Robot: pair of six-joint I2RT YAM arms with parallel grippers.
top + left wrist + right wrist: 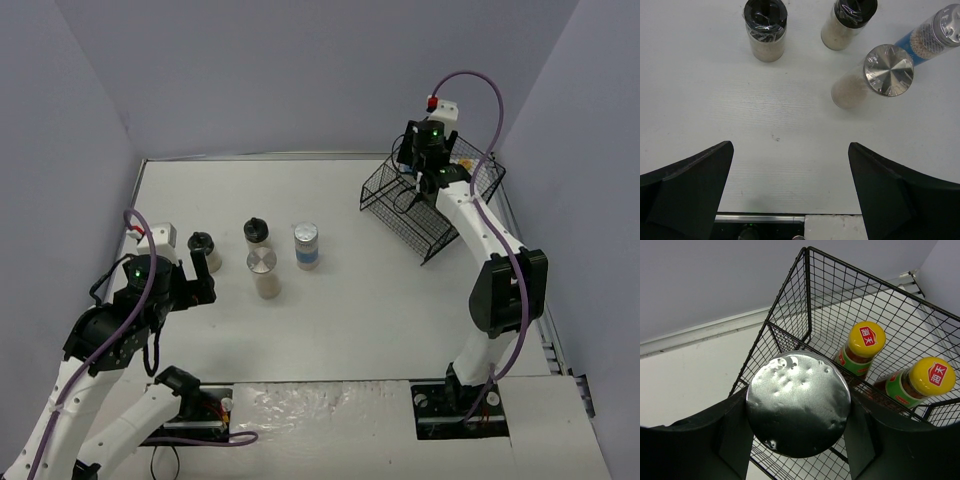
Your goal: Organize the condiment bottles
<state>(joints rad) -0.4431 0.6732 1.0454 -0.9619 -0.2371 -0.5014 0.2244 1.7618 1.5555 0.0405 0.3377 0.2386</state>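
My right gripper [797, 412] is shut on a silver-lidded jar [797, 400], holding it over the back left part of the black wire basket [805, 305]. Two dark sauce bottles with yellow caps [864, 345] [922, 382] stand inside the basket. Seen from the top camera, the right gripper [416, 188] hangs above the basket [385, 200] and hides its jar. Mid-table stand two black-capped shakers [203, 250] [257, 232], a silver-lidded jar [262, 272] and a blue-labelled silver-lidded jar [306, 245]. My left gripper [790, 152] is open and empty, short of these four, nearest the left shaker [765, 30].
The basket sits tilted at the table's back right, near the right wall. The table's left edge [135, 200] runs along the left wall. Grey walls close in the back and both sides. A metal strip [760, 218] marks the near table edge under the left gripper.
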